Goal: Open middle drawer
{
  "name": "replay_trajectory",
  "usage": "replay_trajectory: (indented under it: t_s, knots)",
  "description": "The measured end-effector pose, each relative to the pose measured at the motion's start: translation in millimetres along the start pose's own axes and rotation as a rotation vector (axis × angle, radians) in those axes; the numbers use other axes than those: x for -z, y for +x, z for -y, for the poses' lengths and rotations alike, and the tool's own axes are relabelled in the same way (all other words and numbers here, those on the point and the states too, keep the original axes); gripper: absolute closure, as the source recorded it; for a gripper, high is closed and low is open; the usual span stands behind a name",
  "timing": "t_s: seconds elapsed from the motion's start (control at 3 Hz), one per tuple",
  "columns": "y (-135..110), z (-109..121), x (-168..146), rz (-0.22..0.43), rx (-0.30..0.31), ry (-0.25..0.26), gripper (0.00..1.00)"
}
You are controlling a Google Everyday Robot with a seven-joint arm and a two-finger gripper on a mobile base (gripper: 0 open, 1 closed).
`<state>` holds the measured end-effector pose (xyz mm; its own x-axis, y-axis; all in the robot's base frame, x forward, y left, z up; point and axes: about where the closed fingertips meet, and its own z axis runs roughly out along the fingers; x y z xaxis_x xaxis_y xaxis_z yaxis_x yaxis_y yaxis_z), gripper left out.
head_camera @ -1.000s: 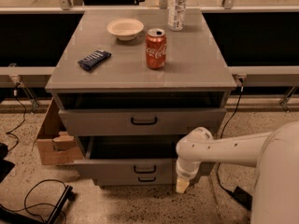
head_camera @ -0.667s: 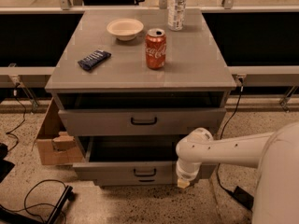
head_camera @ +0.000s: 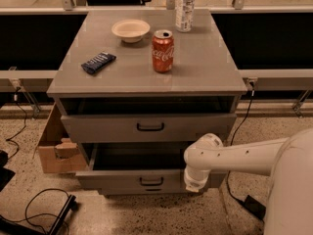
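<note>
The grey cabinet (head_camera: 146, 80) has stacked drawers. The middle drawer (head_camera: 122, 180) is pulled out toward me, and its dark inside (head_camera: 137, 156) shows. Its small black loop handle (head_camera: 151, 181) sits at the middle of its front panel. The top drawer (head_camera: 146, 127) above it stands slightly out, with its own black handle (head_camera: 150, 127). My gripper (head_camera: 193, 184) hangs at the end of the white arm (head_camera: 234, 155), down against the right end of the middle drawer's front. The lowest drawer is mostly hidden beneath.
On the cabinet top stand a red cola can (head_camera: 163, 51), a white bowl (head_camera: 130, 30), a water bottle (head_camera: 185, 6) and a dark snack bar (head_camera: 98, 62). A cardboard box (head_camera: 55, 148) sits on the floor at the left. Cables (head_camera: 39, 207) lie at the front left.
The middle drawer has slid further out toward me. My arm's end has hardly moved.
</note>
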<state>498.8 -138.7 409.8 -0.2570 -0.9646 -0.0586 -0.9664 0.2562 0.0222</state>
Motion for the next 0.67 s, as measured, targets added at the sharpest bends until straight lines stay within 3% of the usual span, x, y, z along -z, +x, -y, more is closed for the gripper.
replay_trajectory:
  t_s: [0.67]
  knots:
    - [0.0,0.0,0.1,0.0,0.0,0.0,0.98]
